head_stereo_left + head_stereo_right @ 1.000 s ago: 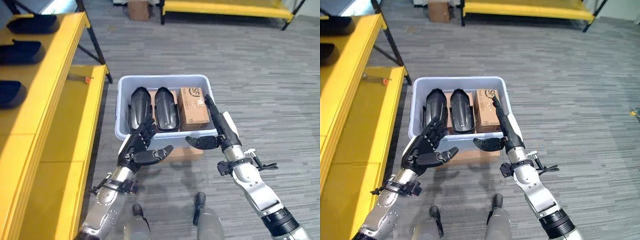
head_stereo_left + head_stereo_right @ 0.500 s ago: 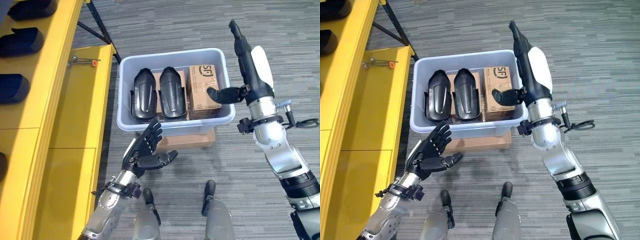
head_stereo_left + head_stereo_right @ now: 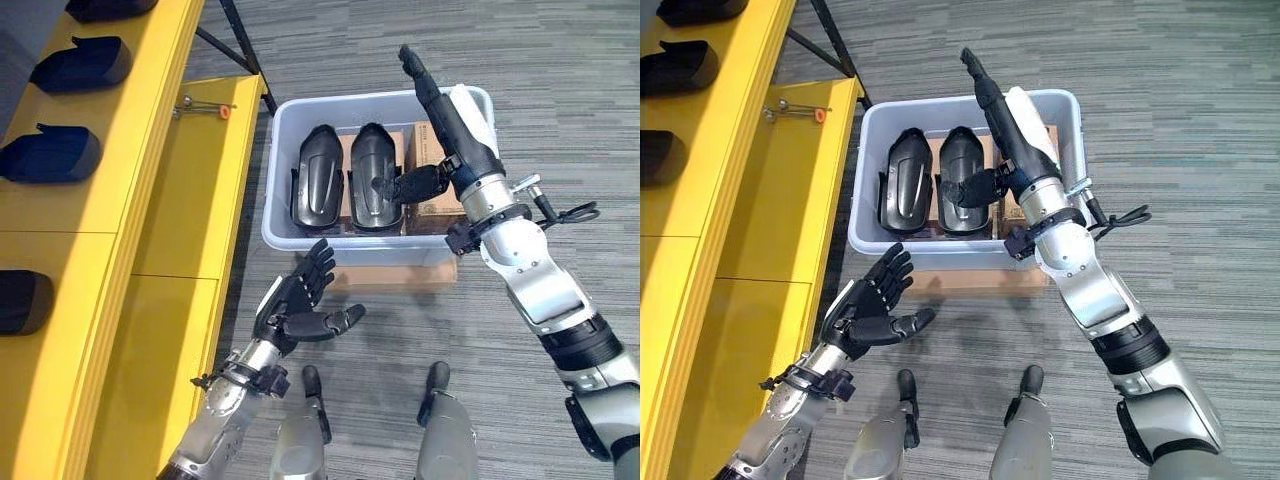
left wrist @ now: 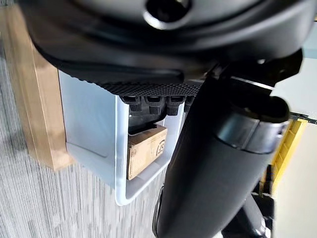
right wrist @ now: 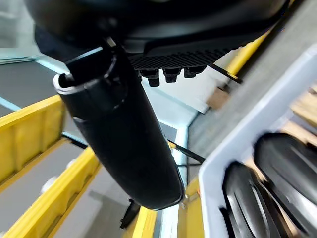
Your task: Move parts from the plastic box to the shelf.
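The pale blue plastic box point(image 3: 350, 248) sits on a cardboard box with two black curved parts point(image 3: 316, 186) point(image 3: 368, 184) lying side by side in it. A cardboard carton point(image 3: 425, 148) fills its right end. My right hand point(image 3: 452, 128) hovers over the carton, open, fingers straight and pointing to the far rim. Its thumb point(image 3: 402, 186) reaches toward the right-hand part without visibly gripping it. My left hand point(image 3: 298, 304) is open, fingers spread, above the floor just in front of the box. The right wrist view shows both parts point(image 5: 277, 168) past the thumb.
A yellow shelf point(image 3: 150, 170) runs along the left; its upper level carries several black parts point(image 3: 52, 156). A small orange-tipped tool point(image 3: 205, 106) lies on the lower level. A cardboard box point(image 3: 400, 276) lies under the box. Grey carpet extends to the right.
The camera has shifted. My right hand has swung from beside the box's right rim to over its inside, thumb now near the right-hand part. The left hand stays spread before the box.
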### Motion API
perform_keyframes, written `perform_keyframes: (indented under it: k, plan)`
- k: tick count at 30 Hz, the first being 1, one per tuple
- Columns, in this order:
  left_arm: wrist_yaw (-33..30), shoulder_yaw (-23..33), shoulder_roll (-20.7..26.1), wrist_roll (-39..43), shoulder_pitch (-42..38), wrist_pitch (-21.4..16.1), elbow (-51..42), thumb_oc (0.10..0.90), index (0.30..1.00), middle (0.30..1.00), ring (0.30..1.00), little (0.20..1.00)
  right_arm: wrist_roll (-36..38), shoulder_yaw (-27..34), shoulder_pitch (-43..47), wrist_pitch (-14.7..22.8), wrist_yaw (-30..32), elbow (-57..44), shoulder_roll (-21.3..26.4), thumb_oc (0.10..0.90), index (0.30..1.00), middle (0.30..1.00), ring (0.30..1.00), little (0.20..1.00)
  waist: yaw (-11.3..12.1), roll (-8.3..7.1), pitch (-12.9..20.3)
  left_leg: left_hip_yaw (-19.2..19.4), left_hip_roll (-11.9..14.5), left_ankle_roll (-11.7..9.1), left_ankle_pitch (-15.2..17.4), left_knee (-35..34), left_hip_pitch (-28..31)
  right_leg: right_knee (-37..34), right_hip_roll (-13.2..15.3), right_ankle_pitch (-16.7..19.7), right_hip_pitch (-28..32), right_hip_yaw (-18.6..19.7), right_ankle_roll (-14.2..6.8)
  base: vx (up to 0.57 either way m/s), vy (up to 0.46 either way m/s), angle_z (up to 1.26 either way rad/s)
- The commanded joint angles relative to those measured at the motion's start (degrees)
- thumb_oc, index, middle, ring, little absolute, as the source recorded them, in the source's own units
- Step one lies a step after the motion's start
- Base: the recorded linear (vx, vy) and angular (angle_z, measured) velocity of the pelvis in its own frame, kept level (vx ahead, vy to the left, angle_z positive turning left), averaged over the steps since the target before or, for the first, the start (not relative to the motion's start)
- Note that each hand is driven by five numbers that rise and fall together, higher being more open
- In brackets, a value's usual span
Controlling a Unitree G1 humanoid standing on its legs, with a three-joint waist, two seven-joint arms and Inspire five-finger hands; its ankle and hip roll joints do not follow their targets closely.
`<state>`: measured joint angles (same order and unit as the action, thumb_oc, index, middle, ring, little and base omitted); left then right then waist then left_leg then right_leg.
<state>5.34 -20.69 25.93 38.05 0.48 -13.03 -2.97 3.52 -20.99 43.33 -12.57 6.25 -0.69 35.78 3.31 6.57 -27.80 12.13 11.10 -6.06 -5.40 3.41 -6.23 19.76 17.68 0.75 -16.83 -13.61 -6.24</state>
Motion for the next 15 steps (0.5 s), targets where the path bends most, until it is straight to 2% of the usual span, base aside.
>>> perform_keyframes:
  k: [1, 2, 4, 8, 10, 15]
  plan:
    - [0.86, -0.33, 2.14, 1.99, -1.29, -3.61, -9.14, 0.900, 1.000, 1.000, 1.000, 1.000, 3.15, -0.64, 11.83, 4.73, -3.30, -1.70, -1.64, 0.900, 1.000, 1.000, 1.000, 1.000, 1.55, -0.77, 0.63, 1.89, 4.00, -0.23, 5.44, 4.72, -0.54, 4.74, 1.19, -5.63, -1.15, -1.87, 0.19, -0.01, 0.001, 0.08]
    - [1.08, -0.36, 2.30, 1.99, -1.41, -3.38, -9.14, 0.900, 1.000, 1.000, 1.000, 1.000, 3.26, -1.12, 11.91, 4.91, -3.77, -1.56, -1.68, 0.900, 1.000, 1.000, 1.000, 1.000, 1.71, -0.65, 0.13, 1.67, 4.04, -0.28, 5.31, 5.06, -1.28, 5.64, 1.53, -5.77, -2.05, -1.79, 0.12, -0.01, -0.015, 0.09]
    - [1.13, -0.62, 2.33, 1.63, -1.74, -1.99, -9.65, 0.900, 1.000, 1.000, 1.000, 1.000, 2.82, -1.95, 12.57, 2.35, -2.23, 0.09, -1.77, 0.900, 1.000, 1.000, 1.000, 1.000, 2.21, -0.20, -0.92, 1.29, 4.00, -0.21, 5.03, 5.60, -2.76, 7.05, 2.02, -6.16, -3.40, -1.88, 0.23, 0.01, -0.020, 0.13]
    - [1.67, -1.61, 2.43, 1.23, -1.68, -1.99, -9.60, 0.900, 1.000, 1.000, 1.000, 1.000, 5.46, -2.01, 13.21, -0.19, -1.81, 4.20, -1.83, 0.900, 1.000, 1.000, 1.000, 1.000, 2.76, 0.85, -1.99, 0.82, 3.67, -0.03, 4.82, 6.70, -5.24, 9.84, 2.66, -7.06, -6.07, -1.77, 0.43, 0.02, 0.004, 0.10]
    - [1.64, -1.83, 2.48, 1.14, -1.91, -2.11, -9.50, 0.900, 1.000, 1.000, 1.000, 1.000, 5.29, -1.89, 13.20, 0.94, -2.11, 6.19, -1.83, 0.900, 1.000, 1.000, 1.000, 1.000, 3.05, 1.12, -2.00, 0.52, 3.48, 0.13, 4.76, 7.35, -7.43, 11.52, 2.96, -7.58, -8.44, -1.51, 0.47, 0.01, -0.008, 0.15]
    - [1.52, -2.91, 2.26, 3.80, -2.59, -0.80, -8.82, 0.900, 1.000, 1.000, 1.000, 1.000, 3.08, -3.61, 13.46, -0.11, -3.39, 6.64, -3.16, 0.900, 1.000, 1.000, 1.000, 1.000, 3.20, 1.85, -2.00, -0.01, 3.20, 0.04, 4.09, 8.21, -12.51, 14.63, 2.88, -8.74, -13.95, -0.58, 0.96, 0.02, -0.011, 0.06]
